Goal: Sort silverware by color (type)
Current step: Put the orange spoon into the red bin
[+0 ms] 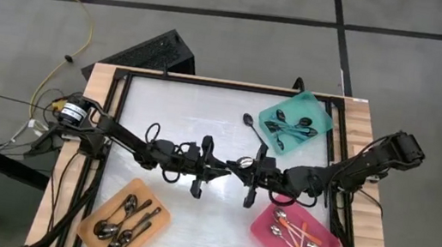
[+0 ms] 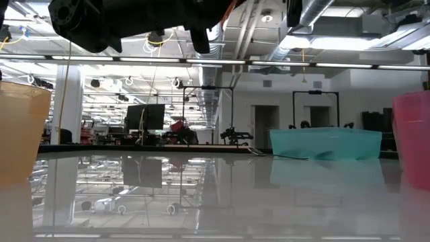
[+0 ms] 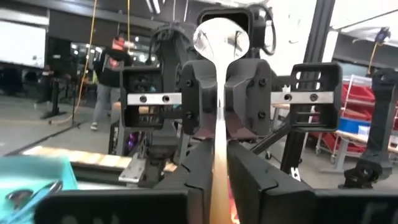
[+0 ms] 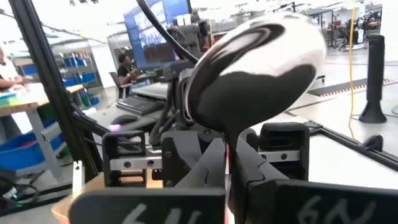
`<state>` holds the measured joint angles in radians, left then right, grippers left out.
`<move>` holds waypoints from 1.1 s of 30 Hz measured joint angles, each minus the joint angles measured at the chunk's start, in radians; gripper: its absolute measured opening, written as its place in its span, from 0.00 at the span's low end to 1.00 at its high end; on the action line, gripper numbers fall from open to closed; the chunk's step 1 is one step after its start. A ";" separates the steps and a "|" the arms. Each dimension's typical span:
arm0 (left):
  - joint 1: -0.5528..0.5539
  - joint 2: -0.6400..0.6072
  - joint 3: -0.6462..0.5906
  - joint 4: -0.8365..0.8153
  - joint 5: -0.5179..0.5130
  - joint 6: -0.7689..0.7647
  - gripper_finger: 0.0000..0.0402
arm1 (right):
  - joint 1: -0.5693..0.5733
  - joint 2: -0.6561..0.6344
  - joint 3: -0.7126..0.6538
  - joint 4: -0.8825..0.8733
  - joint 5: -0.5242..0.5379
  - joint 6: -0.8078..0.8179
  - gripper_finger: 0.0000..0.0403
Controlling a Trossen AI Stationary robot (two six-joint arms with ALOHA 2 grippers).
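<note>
The table (image 1: pixel 205 113) fills the middle of the high view, its pale top framed in black. Three trays sit near its edges, one for each kind of silverware: a teal tray (image 1: pixel 319 113) at upper right holds teal-handled spoons, a pink tray (image 1: pixel 263 226) at lower right holds orange-handled ones, and an orange tray (image 1: pixel 94 223) at lower left holds black-handled ones. One dark spoon (image 1: pixel 250 124) lies loose on the table just left of the teal tray, not yet sorted.

Both arms meet above the table's centre, raised well clear of it. The left tool (image 1: pixel 216 170) and the right tool (image 1: pixel 261 178) face each other nose to nose, with a single spoon (image 3: pixel 220 43) between them. This looks like a handover. The right tool is clamped on the spoon's stem, as its wrist view shows beneath the bowl. The left tool's fingers (image 3: pixel 261 180) also flank the handle closely, probably so the spoon cannot drop mid-transfer.
</note>
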<state>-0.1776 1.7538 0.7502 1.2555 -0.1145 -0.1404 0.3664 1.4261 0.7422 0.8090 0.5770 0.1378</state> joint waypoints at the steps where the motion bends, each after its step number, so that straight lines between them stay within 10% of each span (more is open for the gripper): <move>1: 0.000 0.000 0.000 -0.012 0.000 -0.001 0.10 | 0.000 0.000 -0.001 -0.005 0.003 0.002 0.02; 12: -0.001 -0.001 0.001 -0.214 0.002 -0.107 0.36 | 0.000 -0.118 -0.001 -0.112 0.125 -0.011 0.02; 22: -0.004 -0.001 0.001 -0.264 0.007 -0.134 0.41 | 0.049 -0.393 -0.001 -0.737 0.230 0.317 0.02; 33: -0.003 -0.001 0.001 -0.280 0.004 -0.160 0.41 | 0.206 -0.526 -0.001 -1.422 -0.169 1.097 0.02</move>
<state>-0.1806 1.7527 0.7509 0.9756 -0.1101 -0.3004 0.5720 0.8998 0.7414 -0.6129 0.4081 1.2348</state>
